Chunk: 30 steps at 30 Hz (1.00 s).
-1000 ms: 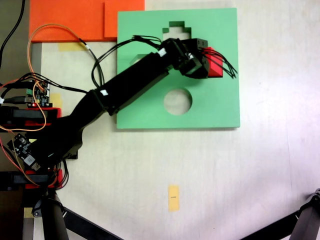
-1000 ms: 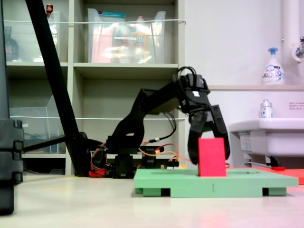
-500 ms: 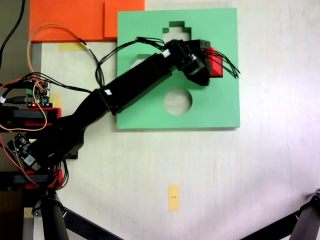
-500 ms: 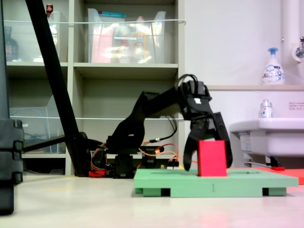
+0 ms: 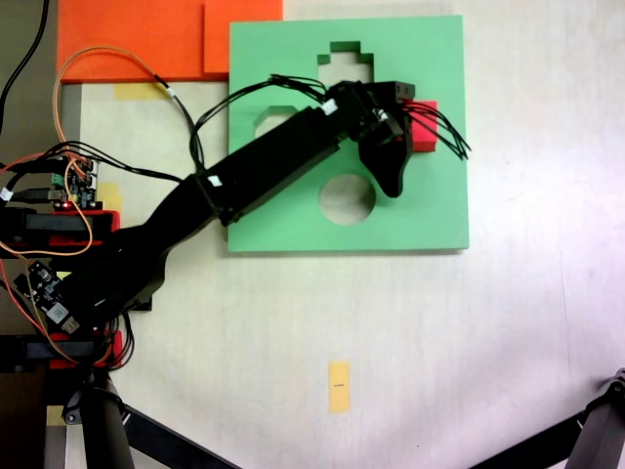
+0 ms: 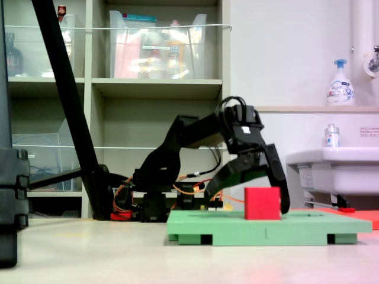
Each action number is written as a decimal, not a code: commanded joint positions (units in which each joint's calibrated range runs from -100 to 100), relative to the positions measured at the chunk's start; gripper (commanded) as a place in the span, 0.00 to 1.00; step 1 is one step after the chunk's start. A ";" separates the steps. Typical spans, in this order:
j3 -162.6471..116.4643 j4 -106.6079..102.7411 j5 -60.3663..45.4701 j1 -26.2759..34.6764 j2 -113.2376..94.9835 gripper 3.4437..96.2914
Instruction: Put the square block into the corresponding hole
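The red square block (image 5: 424, 127) (image 6: 262, 203) stands low on the green foam board (image 5: 430, 210) (image 6: 308, 225), its lower part sunk below the board's top in the second exterior view. The corresponding hole is hidden under the block and the gripper. My gripper (image 5: 405, 147) (image 6: 247, 200) hangs over the block, open wide, holding nothing. One finger (image 5: 395, 181) points toward the round cutout (image 5: 347, 198); the other finger (image 6: 280, 189) reaches down beside the block. A cross-shaped cutout (image 5: 344, 61) lies at the board's far edge.
Orange foam sheets (image 5: 146, 39) lie at the first exterior view's upper left. The arm's base and wiring (image 5: 59, 234) sit at the first exterior view's left. A yellow tape strip (image 5: 338, 387) marks the table. Black stand legs (image 5: 107, 430) cross the bottom corners.
The gripper has opened wide and let go of the red block. The block has dropped lower into the board. The gripper head has sunk slightly.
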 commanded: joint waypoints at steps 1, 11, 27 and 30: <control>2.17 -1.43 0.00 0.63 -13.80 0.99; 1.97 -20.98 -28.23 -1.81 -65.89 0.75; -30.34 -4.61 -46.25 -18.66 -99.55 0.61; -63.34 18.89 -49.82 -19.78 -119.94 0.56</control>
